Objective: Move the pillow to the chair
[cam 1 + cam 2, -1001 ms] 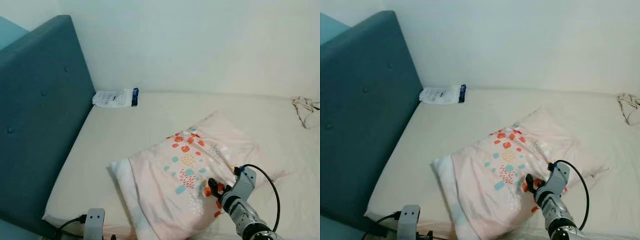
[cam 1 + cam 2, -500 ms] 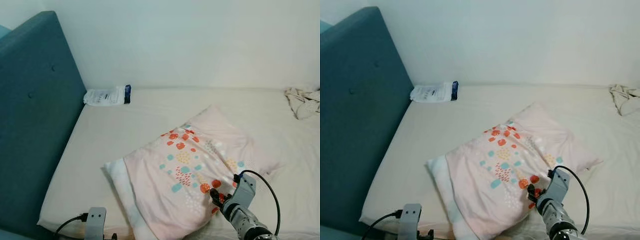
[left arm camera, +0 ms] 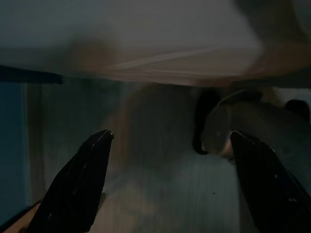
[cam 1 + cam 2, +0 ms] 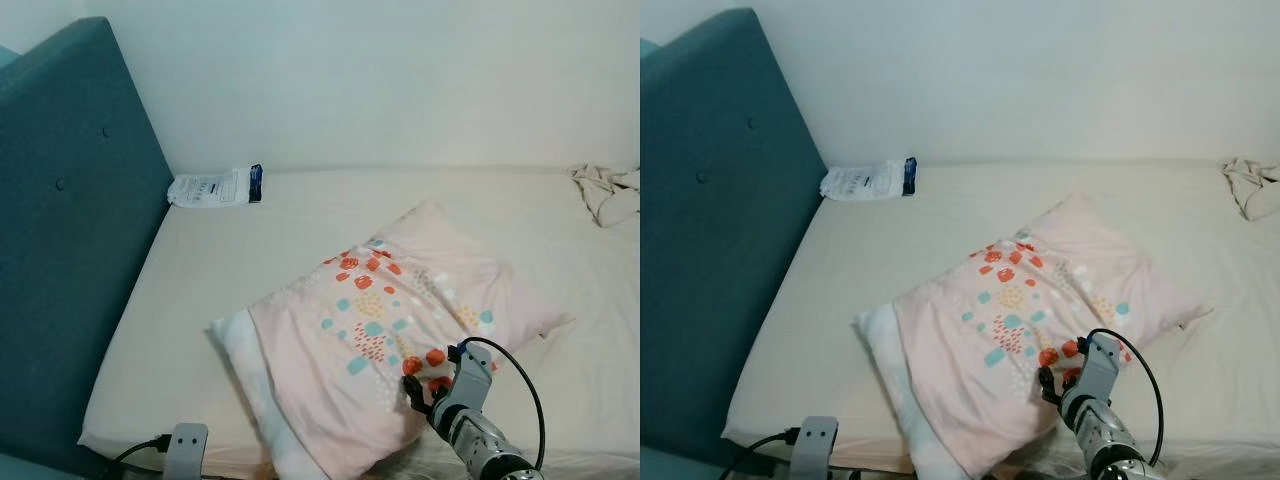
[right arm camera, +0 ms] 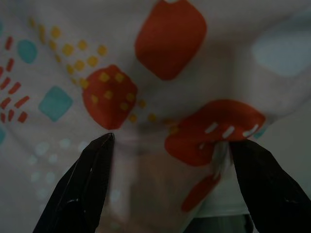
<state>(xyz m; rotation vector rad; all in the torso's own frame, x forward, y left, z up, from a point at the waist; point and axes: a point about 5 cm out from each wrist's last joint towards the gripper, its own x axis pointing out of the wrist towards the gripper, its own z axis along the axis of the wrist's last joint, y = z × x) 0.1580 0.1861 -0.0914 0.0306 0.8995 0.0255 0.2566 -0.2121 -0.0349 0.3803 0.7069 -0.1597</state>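
The pillow [image 4: 390, 320] is pale pink with orange, teal and yellow spots and lies tilted across the cream bed [image 4: 250, 260]. My right gripper [image 4: 414, 388] reaches up from the near side and sits at the pillow's near edge, by two orange spots. In the right wrist view the right gripper [image 5: 171, 141] stands open, and spotted pillow fabric [image 5: 170, 39] lies close between its black fingers [image 5: 82, 194]. My left gripper [image 3: 170, 133] is open in a dark spot low beside the bed, with its wrist [image 4: 185, 445] near the bed's front corner.
A tall teal headboard [image 4: 70, 250] runs along the left of the bed. A white packet [image 4: 212, 187] lies at the bed's far left corner by the wall. A crumpled cloth [image 4: 608, 190] sits at the far right. The bed's front edge is just before me.
The whole view has shifted, so the camera moved. My right gripper stays at the pillow's near edge by the orange spots, with its wrist a little lower and further left.
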